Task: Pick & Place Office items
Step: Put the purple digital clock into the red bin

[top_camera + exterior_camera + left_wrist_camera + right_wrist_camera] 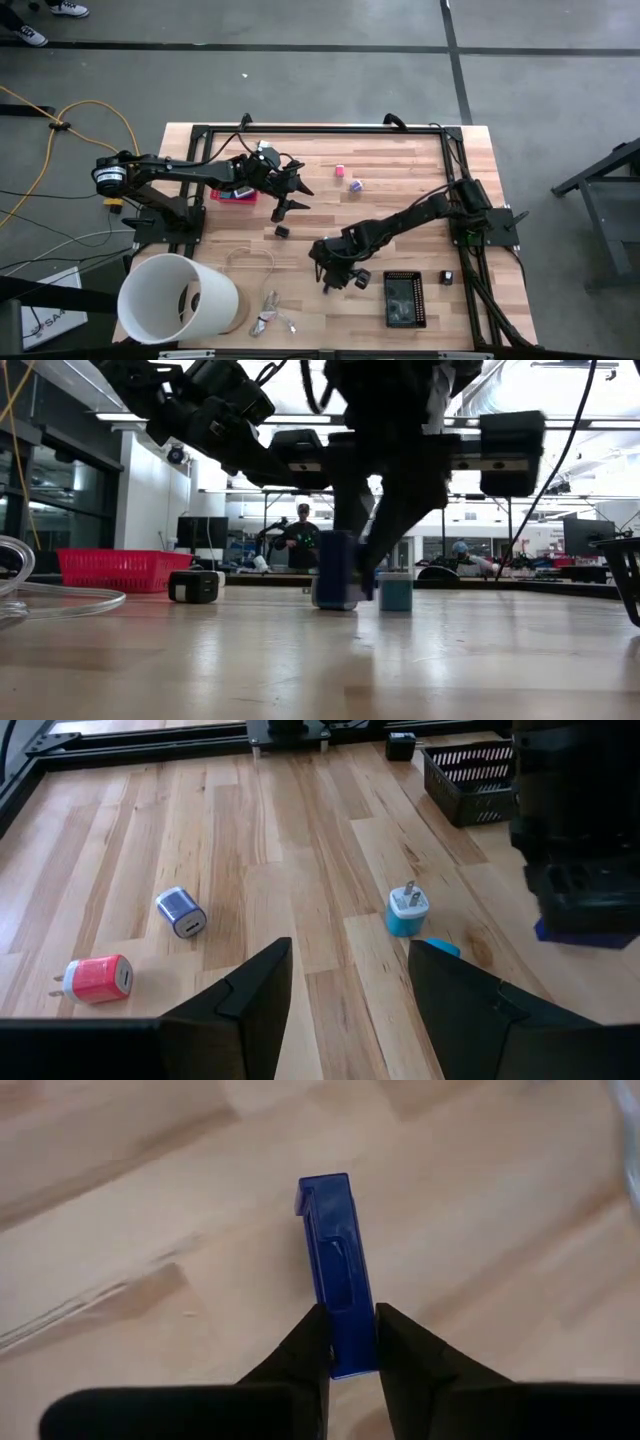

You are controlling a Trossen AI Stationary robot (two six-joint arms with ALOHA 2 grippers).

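Observation:
My right gripper (330,278) is shut on a dark blue flat block (335,1275), seen in the low view as an upright blue block (335,570) beside a teal plug (395,592). My left gripper (350,1000) hangs open and empty above the boards just left of the middle. Loose on the wood lie a purple plug (180,910), a pink-red plug (97,978), the teal plug (407,910), a black piece (282,231) and another black piece (447,278). My right gripper pinches the blue block's two broad faces at its upper end (345,1355) between its two fingers (305,1350). They slant down from above and lie along the block. The block points down below them; whether its lower end (335,604) touches the table I cannot tell.
A big white tub (175,298) lies at the near left corner, with a pale wire loop (250,258) and silvery clump (270,320) beside it. A red basket (233,195) sits under the left arm. A black basket (404,298) stands near the front right.

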